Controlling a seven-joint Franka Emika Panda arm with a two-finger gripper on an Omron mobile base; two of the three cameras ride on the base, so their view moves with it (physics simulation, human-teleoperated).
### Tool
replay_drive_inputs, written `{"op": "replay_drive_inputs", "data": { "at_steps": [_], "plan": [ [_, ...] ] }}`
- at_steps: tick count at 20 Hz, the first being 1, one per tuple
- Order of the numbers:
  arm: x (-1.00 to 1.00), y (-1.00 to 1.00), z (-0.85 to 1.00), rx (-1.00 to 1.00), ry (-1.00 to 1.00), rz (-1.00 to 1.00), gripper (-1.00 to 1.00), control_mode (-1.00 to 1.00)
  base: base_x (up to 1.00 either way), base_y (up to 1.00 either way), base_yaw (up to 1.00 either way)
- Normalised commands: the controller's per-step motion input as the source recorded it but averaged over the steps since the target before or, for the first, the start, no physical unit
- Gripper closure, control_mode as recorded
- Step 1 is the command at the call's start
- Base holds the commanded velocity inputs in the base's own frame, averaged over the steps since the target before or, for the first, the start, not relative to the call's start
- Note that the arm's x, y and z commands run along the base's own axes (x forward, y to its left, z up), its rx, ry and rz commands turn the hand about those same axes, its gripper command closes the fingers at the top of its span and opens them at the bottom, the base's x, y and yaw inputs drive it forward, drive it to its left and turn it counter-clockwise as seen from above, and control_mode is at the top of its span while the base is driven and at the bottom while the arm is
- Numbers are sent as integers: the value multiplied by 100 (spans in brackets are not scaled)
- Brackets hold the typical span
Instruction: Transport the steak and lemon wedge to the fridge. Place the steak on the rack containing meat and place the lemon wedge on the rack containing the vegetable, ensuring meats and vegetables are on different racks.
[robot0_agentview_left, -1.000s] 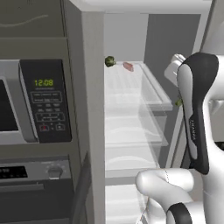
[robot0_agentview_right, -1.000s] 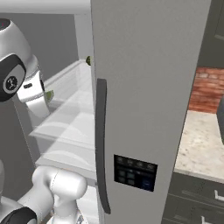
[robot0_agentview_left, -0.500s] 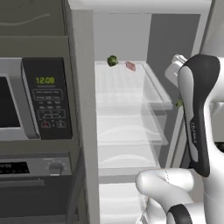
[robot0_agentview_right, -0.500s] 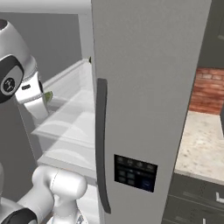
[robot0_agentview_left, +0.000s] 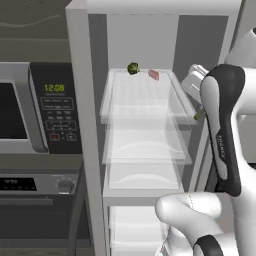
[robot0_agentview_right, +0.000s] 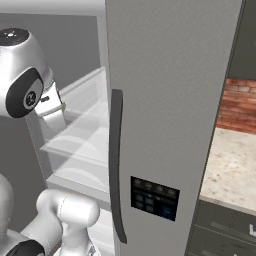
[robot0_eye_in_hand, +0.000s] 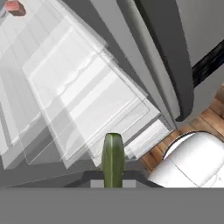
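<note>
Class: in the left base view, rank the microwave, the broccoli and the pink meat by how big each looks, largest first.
1. Microwave, by far.
2. Broccoli.
3. Pink meat, close to the broccoli in size, so that order is unsure.

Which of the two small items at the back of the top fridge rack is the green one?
The vegetable, the bushy dark-green floret on the left. The meat beside it, to the right, is a light-pink blocky chunk.

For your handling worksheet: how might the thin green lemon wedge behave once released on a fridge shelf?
The lemon wedge looks thin and narrow, so probably light. Standing on edge it would likely tip flat. The shelf looks glassy and smooth, so it may slide.
</note>
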Motion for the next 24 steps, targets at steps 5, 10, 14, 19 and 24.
{"op": "replay_drive_inputs", "data": {
  "at_steps": [5,10,14,19,24],
  "plan": [
    [62,32,-11,-6,0,-2,100,-100,0,0,0],
    [85,24,-14,-3,1,-4,100,-100,0,0,0],
    [100,28,-38,0,9,0,100,-100,0,0,0],
    [87,4,-48,0,2,0,100,-100,0,0,0],
    [83,0,-35,0,1,0,100,-100,0,0,0]
  ]
}}
